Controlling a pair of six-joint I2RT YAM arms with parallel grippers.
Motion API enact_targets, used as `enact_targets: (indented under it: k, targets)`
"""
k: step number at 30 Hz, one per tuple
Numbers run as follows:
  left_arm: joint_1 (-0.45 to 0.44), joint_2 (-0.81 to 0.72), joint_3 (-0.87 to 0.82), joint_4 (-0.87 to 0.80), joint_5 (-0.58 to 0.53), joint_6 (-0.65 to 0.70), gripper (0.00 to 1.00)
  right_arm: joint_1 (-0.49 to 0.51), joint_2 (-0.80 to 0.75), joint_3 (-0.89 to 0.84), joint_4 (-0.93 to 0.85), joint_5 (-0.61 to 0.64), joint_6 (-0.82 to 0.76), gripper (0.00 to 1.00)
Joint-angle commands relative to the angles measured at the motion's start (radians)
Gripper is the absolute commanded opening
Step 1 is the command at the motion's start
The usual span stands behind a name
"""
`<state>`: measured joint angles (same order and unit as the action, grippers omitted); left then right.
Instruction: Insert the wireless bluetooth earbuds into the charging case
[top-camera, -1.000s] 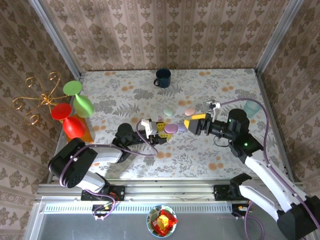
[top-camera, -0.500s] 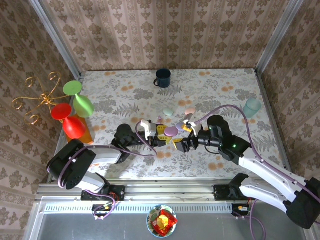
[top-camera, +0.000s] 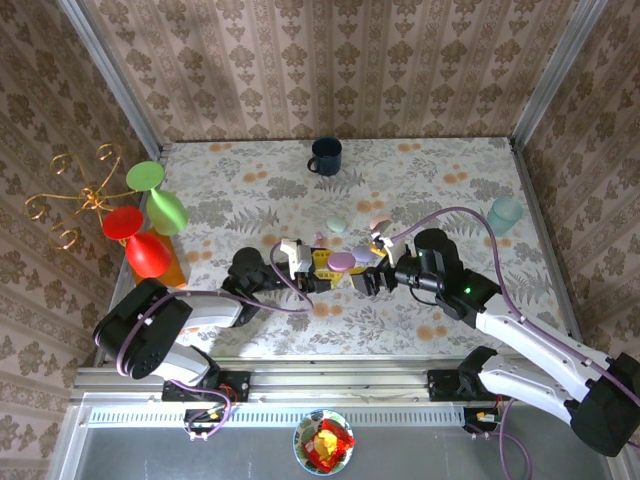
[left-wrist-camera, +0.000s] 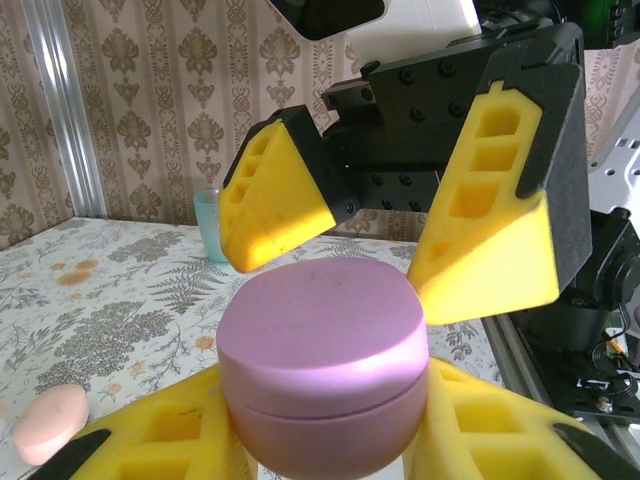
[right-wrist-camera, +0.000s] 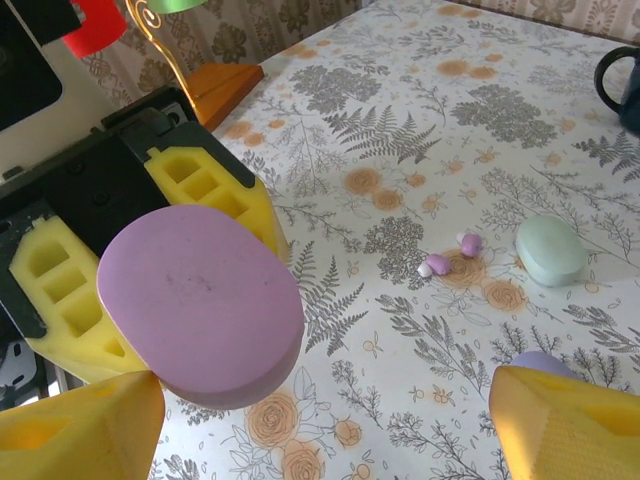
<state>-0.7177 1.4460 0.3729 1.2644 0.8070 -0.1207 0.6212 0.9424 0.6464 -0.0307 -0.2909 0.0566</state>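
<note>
Near the middle of the worktop (top-camera: 250, 190), the left pincer (top-camera: 330, 266) pinches a closed lilac charging case (left-wrist-camera: 322, 372). Two tiny earbuds (right-wrist-camera: 468, 243) lie loose beside a mint case (right-wrist-camera: 550, 250). The right pincer (top-camera: 362, 272) is spread wide, flanking the lilac case.
</note>
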Motion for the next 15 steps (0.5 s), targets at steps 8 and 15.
enact_targets:
  k: [8,15]
  targets:
    - [-0.001,-0.02,-0.018,0.03,0.049,0.004,0.34,-0.044,0.028,0.057,0.086,0.056,0.083,0.84]
    - [-0.001,-0.024,-0.025,0.03,0.036,0.012,0.34,-0.058,0.052,0.111,0.046,0.064,0.107,0.83]
